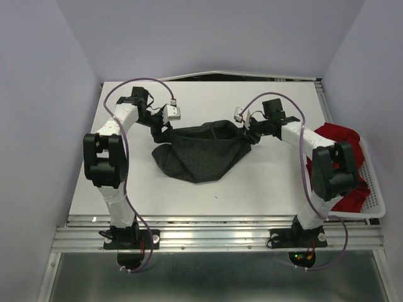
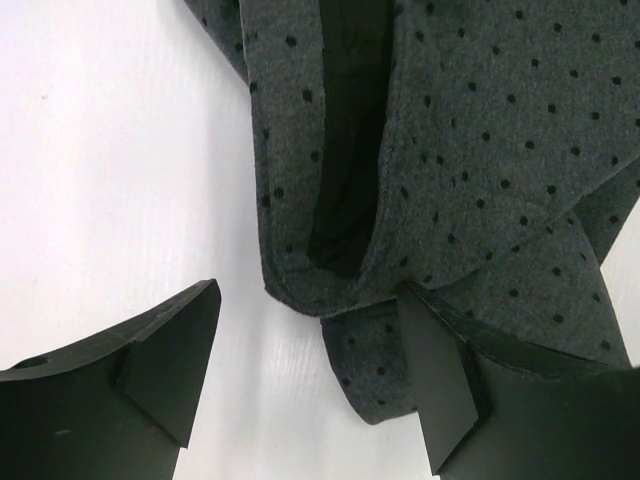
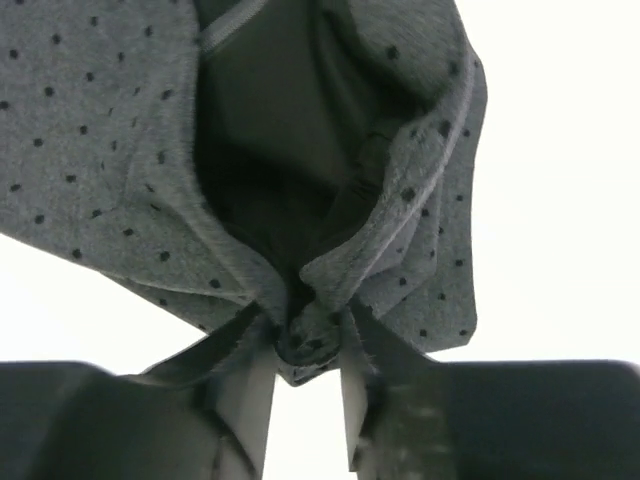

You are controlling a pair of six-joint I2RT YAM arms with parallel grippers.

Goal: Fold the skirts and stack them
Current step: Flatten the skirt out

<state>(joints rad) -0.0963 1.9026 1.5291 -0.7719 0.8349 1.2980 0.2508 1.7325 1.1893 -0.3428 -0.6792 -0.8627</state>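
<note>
The dark grey dotted skirt (image 1: 200, 154) lies bunched on the white table, its waist opening facing the far side. My left gripper (image 1: 162, 130) is at the skirt's left corner. In the left wrist view this gripper (image 2: 310, 370) stands open, with a flap of the skirt (image 2: 375, 360) hanging between the fingers, against the right one. My right gripper (image 1: 250, 133) is at the right corner. In the right wrist view it (image 3: 305, 345) is shut on a bunched edge of the skirt (image 3: 100, 150). The red skirt (image 1: 340, 135) lies crumpled in the basket on the right.
A white mesh basket (image 1: 376, 202) sits at the table's right edge beside the right arm. Grey walls close in the left, the right and the back. A metal rail (image 1: 214, 233) runs along the near edge by the arm bases.
</note>
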